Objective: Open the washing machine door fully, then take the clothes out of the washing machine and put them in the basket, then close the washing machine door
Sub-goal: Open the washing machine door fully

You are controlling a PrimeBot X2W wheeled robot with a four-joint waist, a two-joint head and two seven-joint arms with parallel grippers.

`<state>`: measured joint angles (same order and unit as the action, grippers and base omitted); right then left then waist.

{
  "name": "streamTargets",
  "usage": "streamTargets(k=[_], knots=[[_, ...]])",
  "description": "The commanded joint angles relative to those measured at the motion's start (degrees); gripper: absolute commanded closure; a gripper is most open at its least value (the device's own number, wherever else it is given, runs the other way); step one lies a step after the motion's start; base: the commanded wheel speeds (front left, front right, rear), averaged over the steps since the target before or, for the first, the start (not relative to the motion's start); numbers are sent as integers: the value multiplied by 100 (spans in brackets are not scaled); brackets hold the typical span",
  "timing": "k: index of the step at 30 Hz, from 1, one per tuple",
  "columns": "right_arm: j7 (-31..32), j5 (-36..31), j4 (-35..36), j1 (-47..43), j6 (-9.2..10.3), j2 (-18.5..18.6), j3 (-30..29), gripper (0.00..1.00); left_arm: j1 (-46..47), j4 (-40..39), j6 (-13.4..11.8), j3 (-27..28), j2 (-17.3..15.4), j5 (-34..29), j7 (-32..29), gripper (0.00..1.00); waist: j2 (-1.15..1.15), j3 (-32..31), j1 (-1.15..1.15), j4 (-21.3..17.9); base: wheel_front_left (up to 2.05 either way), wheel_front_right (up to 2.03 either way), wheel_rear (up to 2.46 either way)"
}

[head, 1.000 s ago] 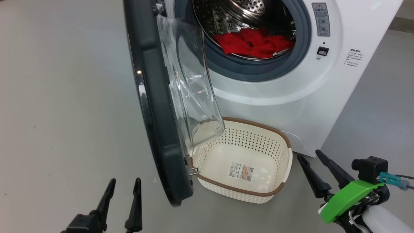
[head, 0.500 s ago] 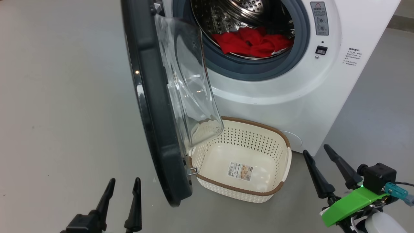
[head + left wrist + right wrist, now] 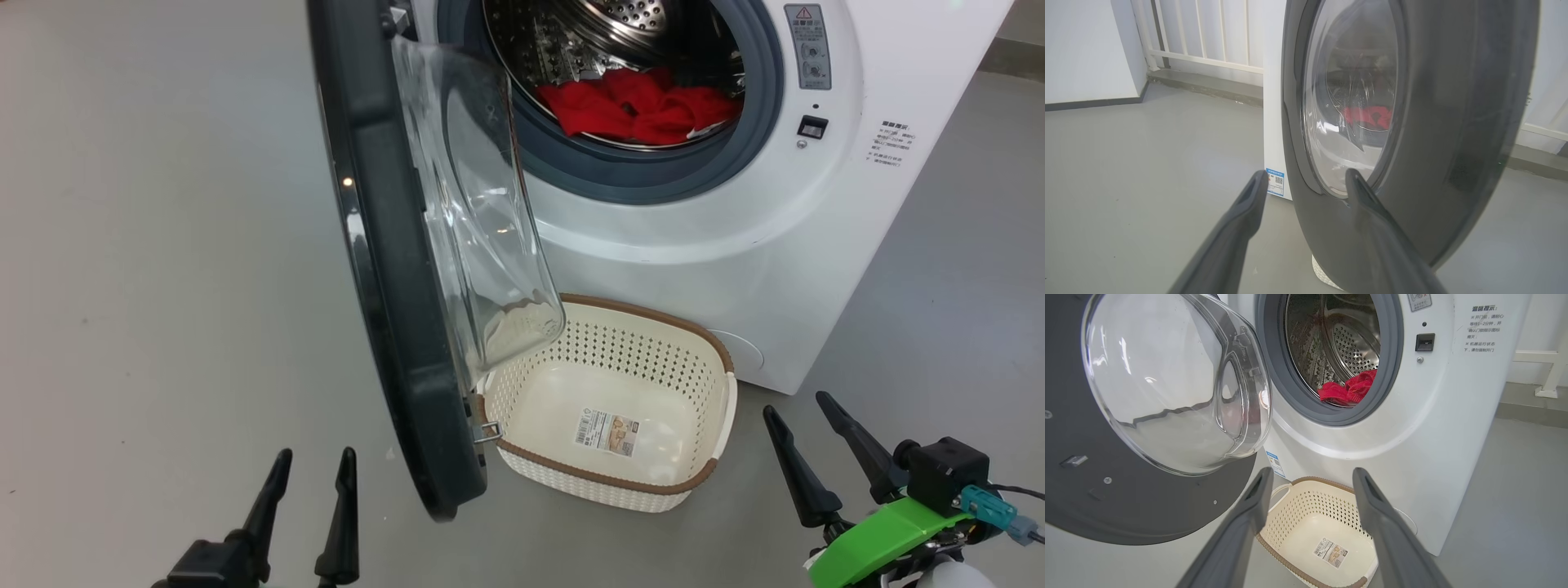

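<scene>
**Washer open, load waiting.** The large round washing machine door (image 3: 392, 269), a glossy black ring around a clear domed glass porthole, stands swung out from the big white front-loading washing machine (image 3: 735, 245). In the head view it is turned nearly edge-on. Bright red clothes (image 3: 645, 110) lie bunched at the bottom of the perforated steel drum (image 3: 604, 33), behind the grey rubber gasket (image 3: 620, 175).

On the grey floor (image 3: 163, 245) just in front of the machine sits the small cream-white perforated basket (image 3: 571, 487) with its brown woven-look rim and a label sticker (image 3: 608, 431) on its bare base. The door's glass dome hangs over the basket's left end.

The left pincer (image 3: 317, 453) hovers low on the outer side of the door, its two dark fingers spread apart and gripping nothing. The right pincer (image 3: 793, 402) hangs beside the basket's right end, near the washer's lower corner, fingers likewise parted and empty.
</scene>
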<state>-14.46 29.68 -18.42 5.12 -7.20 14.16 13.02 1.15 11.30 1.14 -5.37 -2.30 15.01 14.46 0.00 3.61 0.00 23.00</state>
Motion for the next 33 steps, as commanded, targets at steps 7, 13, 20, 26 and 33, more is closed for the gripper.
streamTargets(k=[7, 13, 20, 26, 33], knots=[[-53, -140, 121, 13, -29, 20, 24, 0, 165, -282, 16, 285, -58, 43, 54, 59, 0, -42, 0, -30, 0, 0, 0], [-53, -188, 164, 7, -29, -8, -1, 0, 338, -1118, -57, 531, -58, 245, 54, 100, 0, -88, 0, -47, 0, 0, 0], [-53, -217, 212, 12, -29, -15, 20, 0, 563, -2463, -235, 366, -57, 418, 54, 100, 0, -88, 0, -76, 0, 0, 0], [-53, -219, 245, 31, -29, -20, 46, 0, 544, -2834, -139, -811, -57, 391, 54, 100, 0, -61, 0, -121, 0, 0, 0], [-53, -230, 263, 53, -29, -44, 96, 0, 470, -1741, -80, -1828, -57, 690, 54, 100, 0, -12, 0, -212, 0, 0, 0]])
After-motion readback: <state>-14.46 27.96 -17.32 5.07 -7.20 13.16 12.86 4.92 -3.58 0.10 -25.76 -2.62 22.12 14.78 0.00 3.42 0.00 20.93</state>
